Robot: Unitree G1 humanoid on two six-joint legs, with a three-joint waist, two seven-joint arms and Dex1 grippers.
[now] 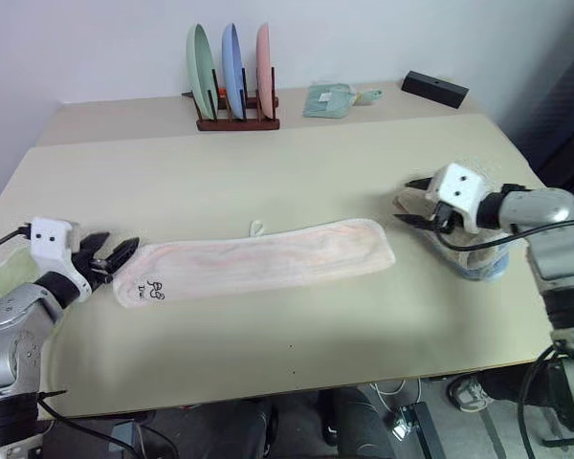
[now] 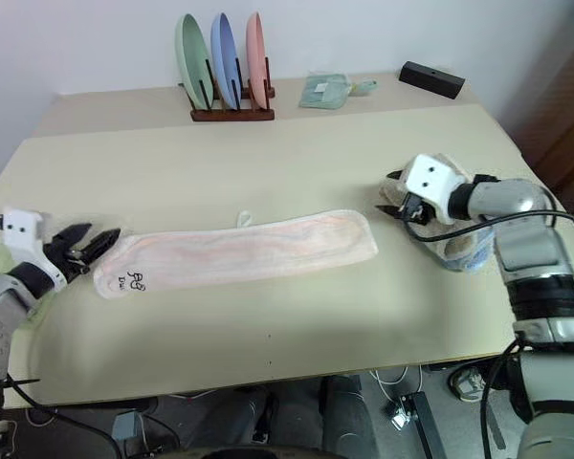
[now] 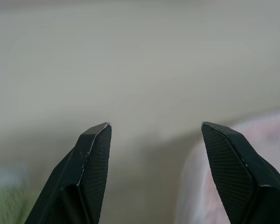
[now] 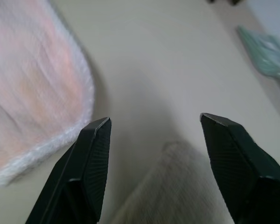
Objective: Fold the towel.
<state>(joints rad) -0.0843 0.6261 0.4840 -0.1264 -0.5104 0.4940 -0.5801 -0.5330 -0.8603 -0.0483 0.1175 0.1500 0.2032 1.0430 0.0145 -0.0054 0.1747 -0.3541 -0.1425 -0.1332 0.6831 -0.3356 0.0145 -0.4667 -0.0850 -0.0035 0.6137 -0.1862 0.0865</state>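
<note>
Bench (image 1: 297, 163): a wide beige top carries everything; the work lies along its near half, within reach of both arms.
Towel (image 1: 258, 260): the pale pink towel lies flat as a long narrow strip across the bench's near middle, already doubled lengthwise by the look of it, so the likely next fold brings one end over the other. A dark embroidered mark (image 1: 155, 288) sits by its left end and a little loop (image 1: 256, 228) pokes from its far edge.
Plate rack (image 1: 236, 105): well beyond the towel at the bench's back edge, holding three upright plates out of the working area.
Beige towel (image 1: 469, 251): lying just off the pink towel's right end, under the right arm, apparently set aside.
Left hand (image 1: 107, 258): released, fingers spread and grasping nothing, poised just off the towel's left end.
Right hand (image 1: 419, 201): released too, fingers apart and empty, hovering just past the towel's right end.
</note>
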